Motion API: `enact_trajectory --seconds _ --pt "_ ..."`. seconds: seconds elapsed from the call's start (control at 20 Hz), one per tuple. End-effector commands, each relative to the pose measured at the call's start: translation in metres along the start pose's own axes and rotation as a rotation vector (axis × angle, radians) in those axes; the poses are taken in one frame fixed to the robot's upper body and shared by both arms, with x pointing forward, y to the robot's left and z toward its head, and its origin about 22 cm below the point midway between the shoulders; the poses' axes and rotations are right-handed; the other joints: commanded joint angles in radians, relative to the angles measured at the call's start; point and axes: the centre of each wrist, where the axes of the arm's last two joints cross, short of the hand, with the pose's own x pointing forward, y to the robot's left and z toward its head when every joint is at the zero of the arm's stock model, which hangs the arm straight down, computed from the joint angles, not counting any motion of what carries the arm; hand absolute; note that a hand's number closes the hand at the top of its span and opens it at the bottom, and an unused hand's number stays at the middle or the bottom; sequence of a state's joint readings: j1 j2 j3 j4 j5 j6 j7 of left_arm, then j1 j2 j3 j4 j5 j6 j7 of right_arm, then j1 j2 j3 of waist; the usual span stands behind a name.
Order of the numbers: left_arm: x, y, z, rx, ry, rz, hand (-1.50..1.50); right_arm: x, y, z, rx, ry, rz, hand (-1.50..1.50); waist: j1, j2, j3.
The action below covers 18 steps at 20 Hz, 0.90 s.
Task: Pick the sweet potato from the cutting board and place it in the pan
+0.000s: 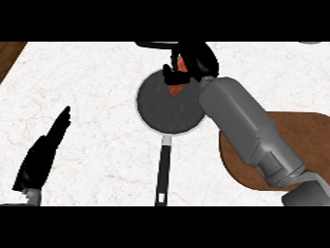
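Head view of a white marbled tabletop (89,97) with a strip of brown wooden floor along its left edge. A round dark-grey pan with a pale rim (157,109) lies near the tabletop's centre, its long black handle (163,169) running toward the near edge. A round brown wooden cutting board (317,140) lies at the near right part of the tabletop, just beside the pan, partly covered by the grey right forearm (249,131). This forearm extends from the near right corner across the board to the pan's far right rim. The black right hand (196,58) is over the pan's far rim, its fingers curled round an orange sweet potato (177,86), whose lower end shows below the hand over the pan's far interior; whether it touches the pan's floor cannot be told. The black left hand (42,152) shows near the near left corner, resting, its fingers straight, holding nothing.
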<state>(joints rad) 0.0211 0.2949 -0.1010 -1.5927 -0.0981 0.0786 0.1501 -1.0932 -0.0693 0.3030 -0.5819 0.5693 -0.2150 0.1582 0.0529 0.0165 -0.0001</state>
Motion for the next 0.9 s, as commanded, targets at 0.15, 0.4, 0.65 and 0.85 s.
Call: enact_trajectory --seconds 0.15,0.4,0.65,0.85 --pt "0.007 -0.016 0.003 -0.054 -0.031 -0.007 0.00 -0.002 0.038 -0.001 0.176 0.002 0.151 1.50 0.050 0.014 0.000" --pt "0.008 -0.014 -0.008 -0.052 -0.044 -0.018 0.00 -0.039 0.052 0.011 0.272 0.259 -0.254 -1.50 0.072 0.025 0.001" --pt "0.016 -0.015 -0.015 -0.061 -0.067 -0.008 0.00 -0.039 0.046 0.008 0.159 0.188 -0.471 -1.50 0.086 0.027 0.003" --pt "0.005 -0.021 -0.010 -0.075 -0.044 -0.021 0.00 -0.025 0.031 0.000 -0.008 0.137 -0.554 -1.50 0.079 0.017 0.002"
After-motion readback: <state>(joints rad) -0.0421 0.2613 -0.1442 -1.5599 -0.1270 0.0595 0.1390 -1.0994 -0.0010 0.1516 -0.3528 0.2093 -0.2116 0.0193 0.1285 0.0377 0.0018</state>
